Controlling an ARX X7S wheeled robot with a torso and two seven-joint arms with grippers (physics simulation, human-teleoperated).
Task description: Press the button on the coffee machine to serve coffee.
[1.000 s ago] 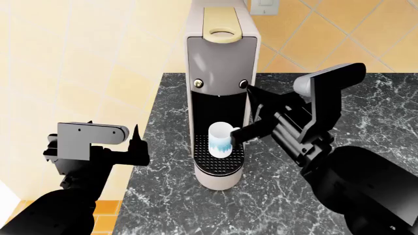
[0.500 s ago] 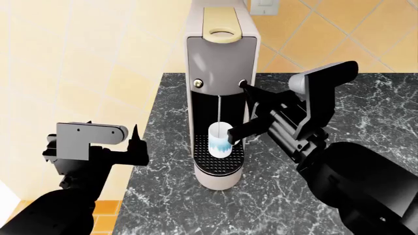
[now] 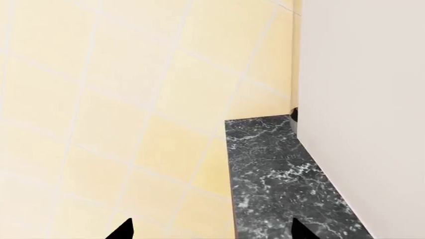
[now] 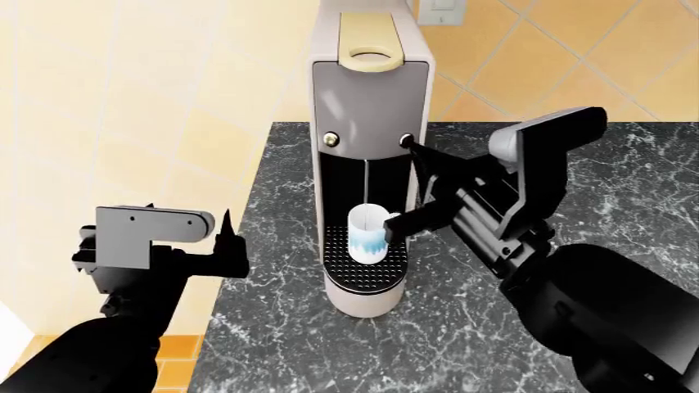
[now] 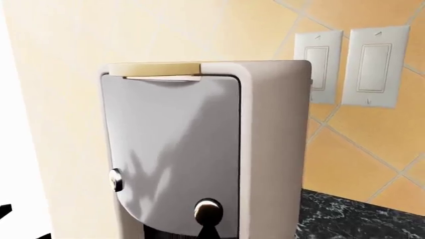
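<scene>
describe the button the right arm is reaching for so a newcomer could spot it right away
Start at the tall silver-grey coffee machine on the black marble counter. On its dark grey front panel, just above the black recess holding the white cup, sit two small round buttons. The right-hand button is the one, with the right end effector's upper fingertip at it, while the left-hand button has nothing near it.
</scene>
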